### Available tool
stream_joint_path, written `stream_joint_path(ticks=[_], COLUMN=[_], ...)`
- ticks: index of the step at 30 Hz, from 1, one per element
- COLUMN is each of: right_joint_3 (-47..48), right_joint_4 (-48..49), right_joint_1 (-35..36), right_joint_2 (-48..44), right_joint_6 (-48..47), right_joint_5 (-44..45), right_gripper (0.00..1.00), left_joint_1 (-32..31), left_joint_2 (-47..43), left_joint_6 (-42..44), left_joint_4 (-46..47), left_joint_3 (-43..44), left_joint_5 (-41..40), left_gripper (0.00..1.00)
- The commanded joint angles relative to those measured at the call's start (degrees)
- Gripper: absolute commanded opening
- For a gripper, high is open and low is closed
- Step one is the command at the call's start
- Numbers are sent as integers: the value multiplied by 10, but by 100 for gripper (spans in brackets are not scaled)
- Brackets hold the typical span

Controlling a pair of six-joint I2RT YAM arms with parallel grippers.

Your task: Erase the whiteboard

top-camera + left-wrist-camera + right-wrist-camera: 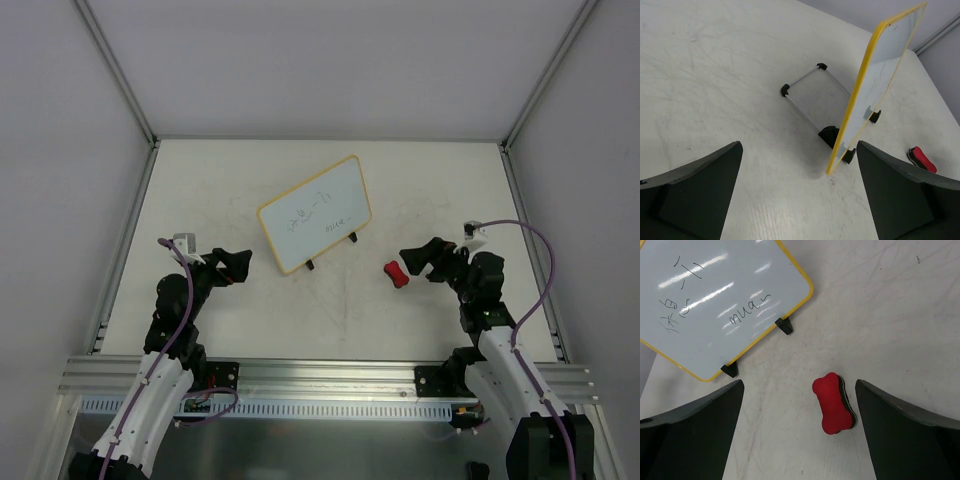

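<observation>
While the whiteboard (315, 213) stands scribbled, the eraser (834, 403) lies lengthwise just ahead of the open, empty right gripper (415, 265).

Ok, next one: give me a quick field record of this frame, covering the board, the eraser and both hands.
whiteboard: propped up on its feet, dark scribbles on it, not yet wiped
eraser: red, lying on the table, right of the board and apart from it
left hand: open, empty, near the board's left corner
right hand: open, empty, eraser just ahead of it, not gripped
</observation>
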Motion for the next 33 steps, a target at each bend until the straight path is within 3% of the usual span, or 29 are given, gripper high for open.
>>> stream_joint_path(ticks=[1,22,27,33], right_joint_3=[29,22,31,105], right_joint_4=[8,10,16,-122], right_joint_1=[3,3,8,70], right_joint_2=[4,-12,6,79], right_joint_6=[6,-3,-9,-64], right_joint_5=[8,8,-25,45], right_gripper=[99,99,99,99], left_joint_1=[-4,-4,-4,-4], left_joint_2=[-3,-1,0,7], left_joint_6=[10,16,16,13], left_joint_4=[10,30,30,46], left_joint_3=[16,11,12,11], left_joint_5=[2,36,38,57], left_gripper=[99,99,99,99])
